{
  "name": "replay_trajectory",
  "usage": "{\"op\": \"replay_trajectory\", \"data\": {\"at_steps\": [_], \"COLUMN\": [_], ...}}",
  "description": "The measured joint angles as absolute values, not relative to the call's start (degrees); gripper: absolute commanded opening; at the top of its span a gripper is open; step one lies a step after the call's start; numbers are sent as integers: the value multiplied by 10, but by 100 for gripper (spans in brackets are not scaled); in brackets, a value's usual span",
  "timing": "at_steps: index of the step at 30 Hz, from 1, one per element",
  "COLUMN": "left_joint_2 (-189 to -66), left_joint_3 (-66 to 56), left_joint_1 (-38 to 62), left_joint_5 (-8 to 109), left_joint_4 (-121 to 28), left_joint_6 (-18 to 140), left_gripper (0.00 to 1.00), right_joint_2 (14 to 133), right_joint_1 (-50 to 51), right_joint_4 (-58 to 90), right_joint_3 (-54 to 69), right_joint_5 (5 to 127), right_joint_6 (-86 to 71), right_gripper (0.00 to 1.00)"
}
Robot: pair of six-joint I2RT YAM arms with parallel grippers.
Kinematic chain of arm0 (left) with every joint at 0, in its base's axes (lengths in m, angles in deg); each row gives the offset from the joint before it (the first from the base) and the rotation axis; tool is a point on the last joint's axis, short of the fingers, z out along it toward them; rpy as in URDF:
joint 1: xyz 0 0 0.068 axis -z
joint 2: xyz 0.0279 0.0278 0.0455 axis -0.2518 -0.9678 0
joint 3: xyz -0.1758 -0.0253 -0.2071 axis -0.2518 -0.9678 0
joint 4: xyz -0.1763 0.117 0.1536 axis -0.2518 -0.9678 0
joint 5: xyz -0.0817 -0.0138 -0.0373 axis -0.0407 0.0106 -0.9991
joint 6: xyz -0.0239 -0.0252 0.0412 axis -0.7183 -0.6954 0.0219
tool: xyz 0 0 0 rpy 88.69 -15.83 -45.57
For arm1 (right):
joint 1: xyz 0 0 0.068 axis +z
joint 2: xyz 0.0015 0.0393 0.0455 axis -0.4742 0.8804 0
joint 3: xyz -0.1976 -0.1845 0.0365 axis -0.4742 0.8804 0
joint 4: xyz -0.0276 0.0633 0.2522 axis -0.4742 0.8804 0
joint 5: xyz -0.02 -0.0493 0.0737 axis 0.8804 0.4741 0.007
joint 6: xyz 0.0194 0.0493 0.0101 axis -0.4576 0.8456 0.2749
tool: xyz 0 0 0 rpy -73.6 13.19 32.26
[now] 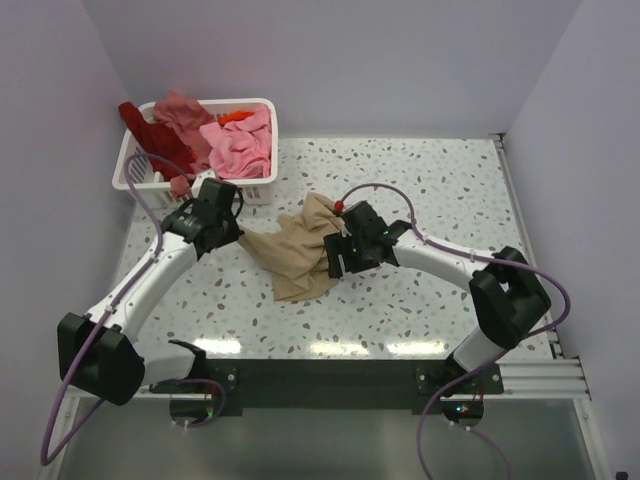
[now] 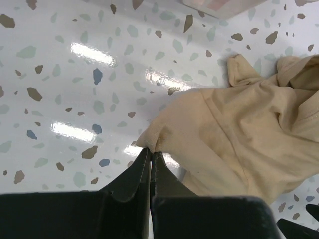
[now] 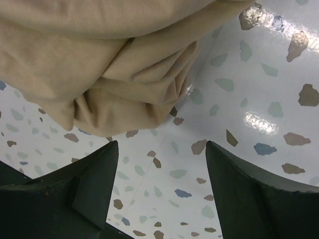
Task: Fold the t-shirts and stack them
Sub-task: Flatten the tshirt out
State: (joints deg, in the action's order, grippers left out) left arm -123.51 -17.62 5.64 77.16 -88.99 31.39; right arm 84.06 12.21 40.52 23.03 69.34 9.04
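A tan t-shirt (image 1: 298, 252) lies crumpled in the middle of the speckled table, between my two grippers. My left gripper (image 1: 232, 232) sits at its left corner, shut on a pinch of the tan t-shirt (image 2: 234, 129); the dark fingertips (image 2: 142, 162) meet on the cloth's edge. My right gripper (image 1: 338, 262) stands at the shirt's right side, open, with bare table between its fingers (image 3: 94, 167) and the bunched tan t-shirt (image 3: 99, 74) just ahead of them. Pink, salmon, dark red and orange t-shirts (image 1: 238, 140) fill the basket.
A white slatted basket (image 1: 140, 175) stands at the back left, close behind my left gripper. Its corner (image 2: 219, 6) shows at the top of the left wrist view. Walls close the table at the back and on both sides.
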Motion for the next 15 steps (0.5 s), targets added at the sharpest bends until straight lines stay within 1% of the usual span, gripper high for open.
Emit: {"op": "replay_trajectory", "data": {"at_steps": [6, 9, 14, 15], "left_joint_2": [-1226, -1222, -1214, -1211], "left_joint_3": [-174, -172, -161, -161], "left_joint_1": [33, 22, 14, 12], "left_joint_5": [768, 768, 768, 768], "left_joint_4": [-929, -945, -964, -966], "left_joint_6": [328, 334, 343, 344], "left_gripper": [0, 0, 0, 0], "right_joint_2": [897, 920, 935, 938], "right_joint_1": [123, 123, 123, 123], "right_joint_4": [375, 362, 342, 339], "right_joint_3": [230, 230, 219, 218], "right_joint_5": [694, 693, 693, 693], "right_joint_6": [99, 104, 110, 110], "right_gripper": [68, 64, 51, 49]}}
